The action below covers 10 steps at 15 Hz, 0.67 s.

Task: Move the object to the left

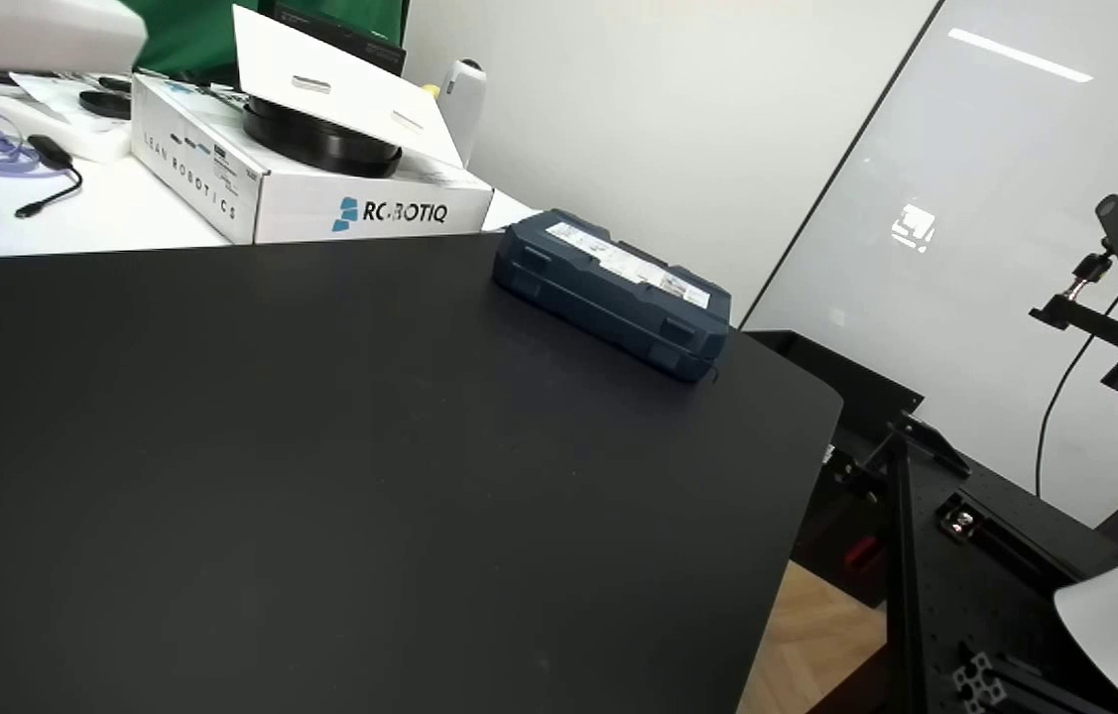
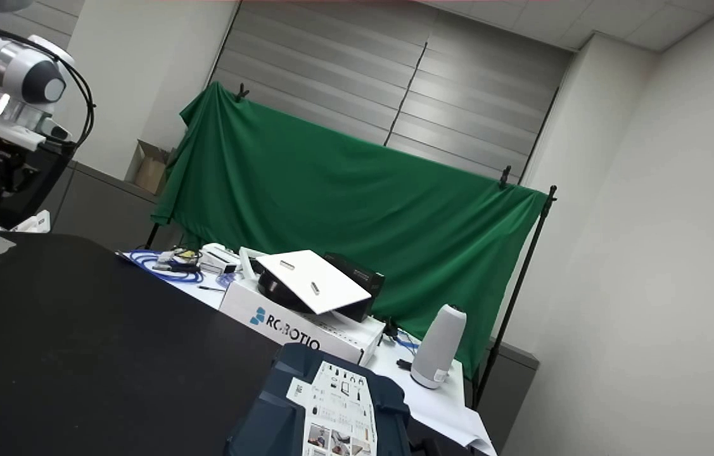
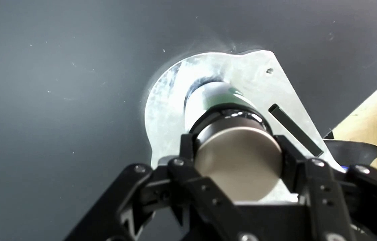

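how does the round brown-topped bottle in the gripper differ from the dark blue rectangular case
The round brown-topped bottle is upright; the dark blue rectangular case lies flat. The bottle is held near its top by the black gripper, while the case rests ungripped on the black table. The bottle's label is white and green; the case's white label carries print and pictures. Both carry a label with white on it.

Wht box (image 1: 306,203): "ROBOTIQ" & "LEAN ROBOTICS", adj. sides.
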Tool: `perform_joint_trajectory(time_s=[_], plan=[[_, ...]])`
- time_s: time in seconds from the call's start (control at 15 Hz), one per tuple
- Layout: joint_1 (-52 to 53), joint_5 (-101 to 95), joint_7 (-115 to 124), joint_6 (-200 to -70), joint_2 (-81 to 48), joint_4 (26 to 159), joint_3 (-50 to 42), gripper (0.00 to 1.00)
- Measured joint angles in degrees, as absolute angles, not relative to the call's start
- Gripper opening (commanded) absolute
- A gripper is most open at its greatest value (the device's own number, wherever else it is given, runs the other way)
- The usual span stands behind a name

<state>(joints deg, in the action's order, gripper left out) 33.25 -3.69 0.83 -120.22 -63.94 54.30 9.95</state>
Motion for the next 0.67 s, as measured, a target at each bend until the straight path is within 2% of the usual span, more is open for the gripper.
perform_joint_trajectory(time_s=[0.27,0.33,0.4,0.53,0.67], plan=[[33.37,-4.55,0.15,-118.82,-65.28,52.79,9.92,0.36],[33.40,-4.63,-0.06,-118.34,-65.61,52.29,9.91,0.86],[33.45,-4.63,-0.11,-117.96,-65.82,51.78,9.90,0.87],[33.49,-4.63,-0.13,-117.03,-66.05,51.12,9.90,0.98],[33.49,-4.57,-0.13,-116.67,-66.04,50.65,9.91,1.00]])
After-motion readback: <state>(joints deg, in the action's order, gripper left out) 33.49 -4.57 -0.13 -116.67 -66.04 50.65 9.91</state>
